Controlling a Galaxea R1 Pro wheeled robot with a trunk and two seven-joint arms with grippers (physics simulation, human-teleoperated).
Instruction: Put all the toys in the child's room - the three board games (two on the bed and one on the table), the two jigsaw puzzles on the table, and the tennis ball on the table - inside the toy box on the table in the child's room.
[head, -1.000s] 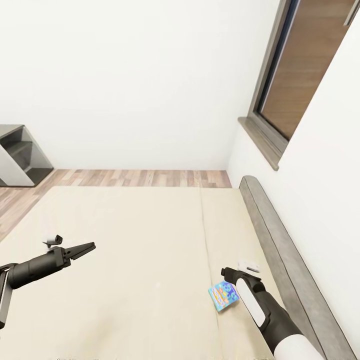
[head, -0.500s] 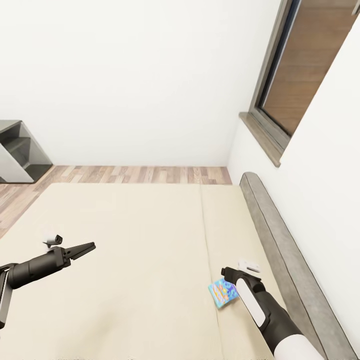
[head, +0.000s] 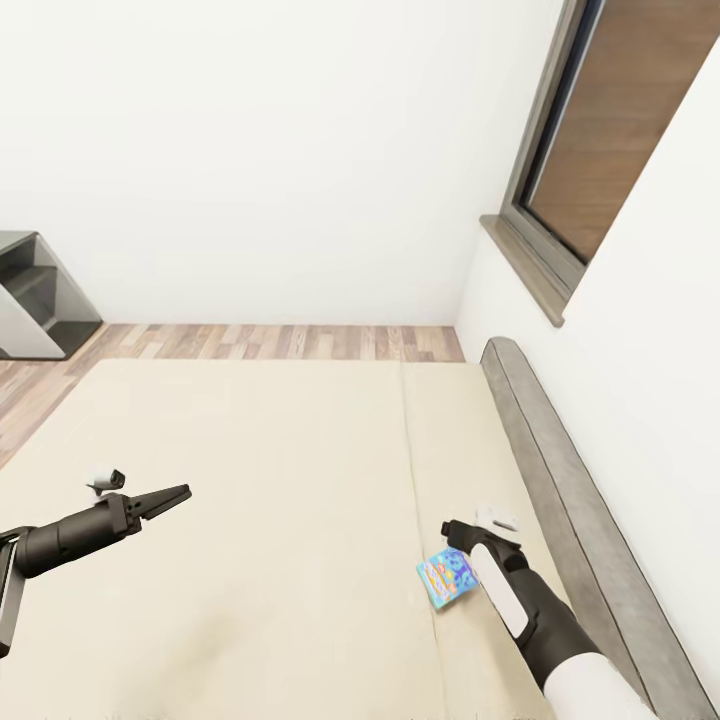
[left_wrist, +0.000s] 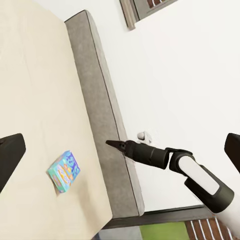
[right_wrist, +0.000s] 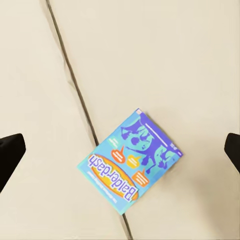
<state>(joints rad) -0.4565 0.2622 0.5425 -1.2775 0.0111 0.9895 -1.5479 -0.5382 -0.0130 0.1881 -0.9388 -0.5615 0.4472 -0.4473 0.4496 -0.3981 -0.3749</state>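
Camera tilted slightly since the earlier frame; arms unmoved.
Blue game (right_wrist: 131, 161) on bed (head: 280, 450), lower right; right gripper (head: 452, 530) above it spread, left gripper (head: 165, 497) spread too. Risk: flat box slips the pinch.

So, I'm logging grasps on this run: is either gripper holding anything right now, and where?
Nothing is held. The right gripper hangs above the blue board game, which lies flat on the bed; the left gripper is empty too.

A home bedroom: a wide beige bed (head: 260, 470) with grey headboard (head: 560, 470), wood-plank floor (head: 280, 342), wood-framed window (head: 585, 140).
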